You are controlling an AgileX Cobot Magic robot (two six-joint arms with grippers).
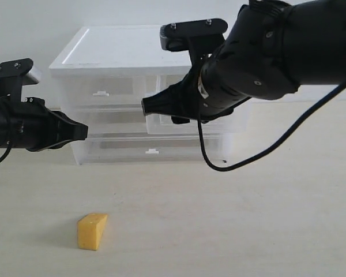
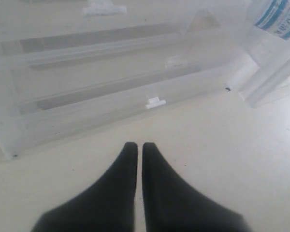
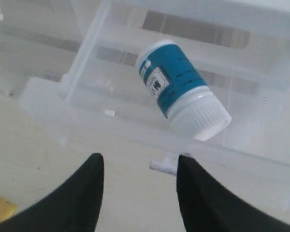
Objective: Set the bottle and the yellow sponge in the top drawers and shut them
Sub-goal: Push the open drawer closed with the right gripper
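Found the black left gripper (image 1: 84,131) clenched, pads pressed together on nothing, hovering before the left side of the white-topped translucent plastic chest (image 1: 115,55), with its left top drawer (image 1: 101,92) seemingly shut. Spotted the small orange-yellow wedge-shaped foam sponge (image 1: 93,231) on the pale table (image 1: 248,219), below that gripper and slightly to its right, well apart from it yet far nearer the left arm than the right; could not make out its long axis. Further right, saw the right top drawer (image 3: 111,130) pulled out, with the small white cylindrical bottle (image 3: 176,87), teal-labelled, lying on its side inside, cap toward the front wall, axis slanted to it. Found the black right gripper (image 3: 137,162) released and empty, just before that front wall. Judged a straight push inward enough to close it.
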